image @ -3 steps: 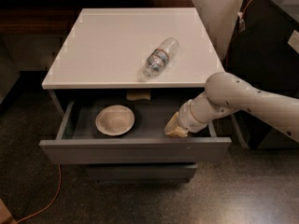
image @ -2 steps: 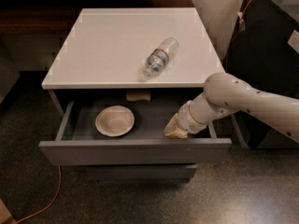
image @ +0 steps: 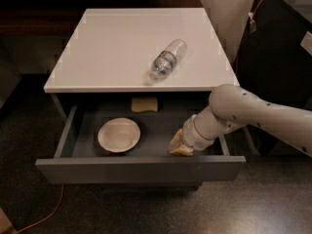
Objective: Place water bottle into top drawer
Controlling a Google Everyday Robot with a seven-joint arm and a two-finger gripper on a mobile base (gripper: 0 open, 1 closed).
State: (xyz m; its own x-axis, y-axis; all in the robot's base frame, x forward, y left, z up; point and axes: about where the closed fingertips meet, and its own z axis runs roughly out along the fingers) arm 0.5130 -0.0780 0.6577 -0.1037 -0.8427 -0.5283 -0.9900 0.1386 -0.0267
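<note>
The water bottle (image: 167, 60) lies on its side on the cabinet's white top (image: 112, 57), right of the middle, cap end toward the front left. The top drawer (image: 141, 169) stands pulled open below it. My gripper (image: 179, 147) reaches down inside the drawer at its right side, right behind the front panel, well below and in front of the bottle. The arm (image: 253, 113) comes in from the right.
A white bowl (image: 119, 134) sits in the drawer left of the middle. A small yellowish pad (image: 145, 104) lies at the drawer's back. A dark cabinet (image: 287, 48) stands to the right, and an orange cable (image: 44, 216) runs on the floor at the front left.
The drawer has come out a little further toward the front, with the bowl in it. My gripper has moved the same way, staying at the front panel. The bottle has not moved.
</note>
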